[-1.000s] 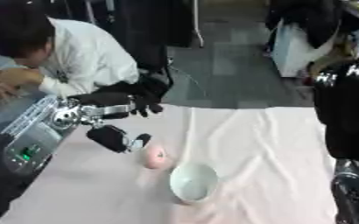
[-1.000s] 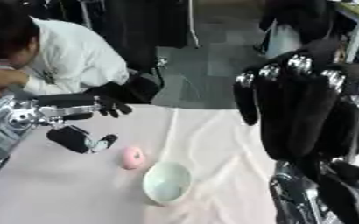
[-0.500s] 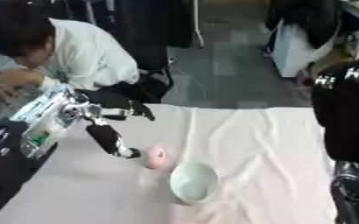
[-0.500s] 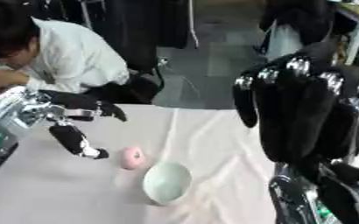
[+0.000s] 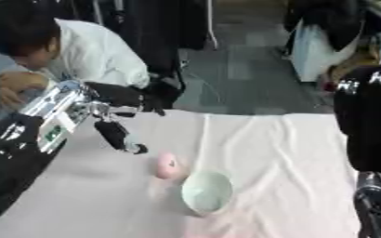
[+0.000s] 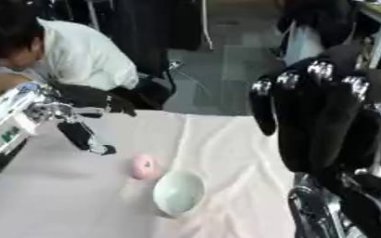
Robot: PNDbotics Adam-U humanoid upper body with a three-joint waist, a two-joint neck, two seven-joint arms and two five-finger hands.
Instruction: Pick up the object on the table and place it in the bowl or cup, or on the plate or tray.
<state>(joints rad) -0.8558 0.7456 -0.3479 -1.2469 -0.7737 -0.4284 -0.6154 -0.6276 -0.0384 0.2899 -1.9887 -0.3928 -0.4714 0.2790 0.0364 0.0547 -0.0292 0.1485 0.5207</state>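
One pink object (image 5: 166, 166), one bowl (image 5: 206, 192), touching.

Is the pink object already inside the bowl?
No, the pink object lies on the cloth just left of the bowl, outside its rim.

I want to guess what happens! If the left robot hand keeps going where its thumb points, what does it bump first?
Probably the pink object, just past the left robot hand. Depth is unclear, though.
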